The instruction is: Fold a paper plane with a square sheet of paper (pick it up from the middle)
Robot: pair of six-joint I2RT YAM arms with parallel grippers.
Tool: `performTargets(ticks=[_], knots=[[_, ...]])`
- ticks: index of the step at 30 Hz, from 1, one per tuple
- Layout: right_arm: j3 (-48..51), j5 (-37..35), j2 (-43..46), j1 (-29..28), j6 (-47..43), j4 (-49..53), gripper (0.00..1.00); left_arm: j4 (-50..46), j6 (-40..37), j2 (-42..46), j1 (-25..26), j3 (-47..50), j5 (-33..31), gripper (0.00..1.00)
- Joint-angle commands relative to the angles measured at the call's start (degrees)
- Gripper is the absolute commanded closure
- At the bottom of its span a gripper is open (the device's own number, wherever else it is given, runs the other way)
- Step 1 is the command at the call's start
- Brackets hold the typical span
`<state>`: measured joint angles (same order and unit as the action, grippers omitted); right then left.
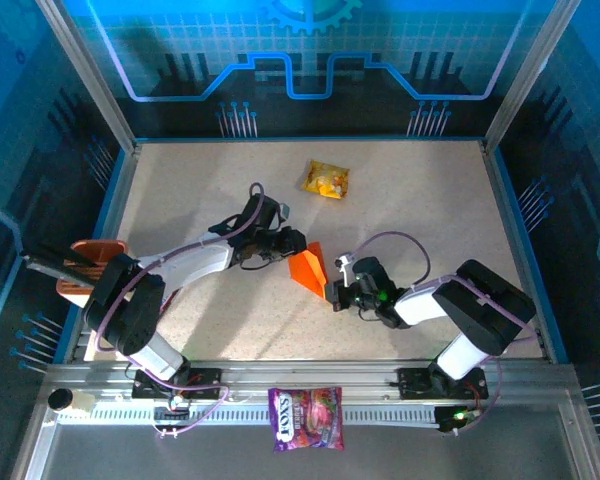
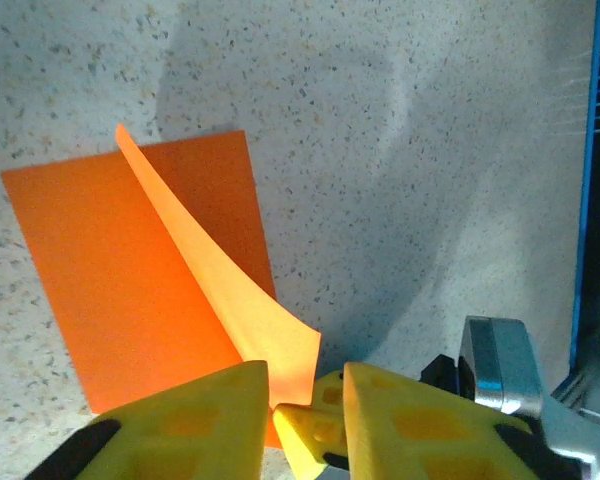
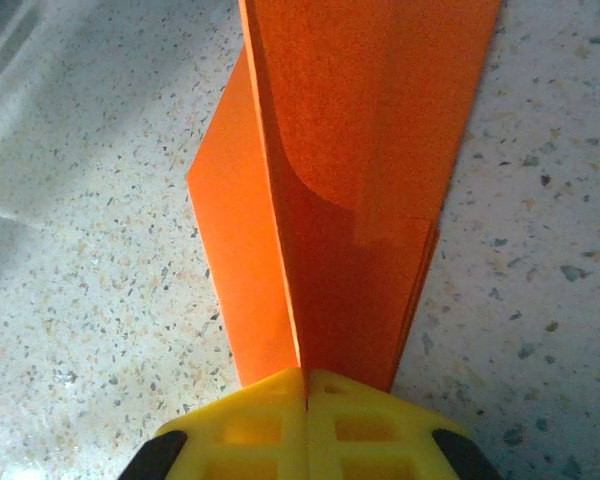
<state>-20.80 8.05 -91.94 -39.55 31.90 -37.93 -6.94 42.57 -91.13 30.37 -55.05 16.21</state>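
Right wrist: right gripper (image 3: 307, 388) fingers together, clamped on folded orange paper (image 3: 360, 150), mid table (image 1: 180, 190) | left gripper (image 2: 306, 390) fingers part open above the paper (image 2: 230, 300), nothing between them | risk imo: weak pinch, flap slips, crooked crease

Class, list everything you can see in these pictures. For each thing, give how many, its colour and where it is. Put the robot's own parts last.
paper: one, bright orange, partly folded, mid-table between the two pincers
snack packet: one, yellow, far middle of the table, lying apart
bag: one, purple and printed, on the grey ledge nearer than the arm bases
table: one, speckled beige, blue-edged
left pincer: one, yellow fingers, part open above the paper, with nothing between them
right pincer: one, yellow fingers, shut on the paper's folded edge
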Motion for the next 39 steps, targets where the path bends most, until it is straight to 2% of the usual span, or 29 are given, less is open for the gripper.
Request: performTargets(ticks=[1,4,10,25,33,39], knots=[[0.8,5.2,-3.7,1.1,2.8,1.2,0.94,4.0,1.4,-0.9,-0.4,1.9,3.6,0.8],[0.4,7.7,-4.5,2.4,4.2,1.6,0.93,6.3,1.9,-2.6,-0.1,2.6,6.3,0.86],[-0.4,10.3,-6.0,3.8,5.5,2.2,0.92,10.9,3.4,-6.1,1.6,2.7,9.2,0.87],[-2.8,9.7,-3.3,4.3,4.4,8.5,0.84,12.5,3.3,-12.7,2.5,0.2,7.1,0.88],[-3.9,9.8,-3.8,4.3,3.8,10.2,0.95,11.2,3.0,-13.7,2.5,-0.2,6.1,0.88],[-4.1,12.9,-4.3,4.9,4.6,9.3,0.98,10.7,2.6,-14.2,2.5,-0.6,5.3,0.88]])
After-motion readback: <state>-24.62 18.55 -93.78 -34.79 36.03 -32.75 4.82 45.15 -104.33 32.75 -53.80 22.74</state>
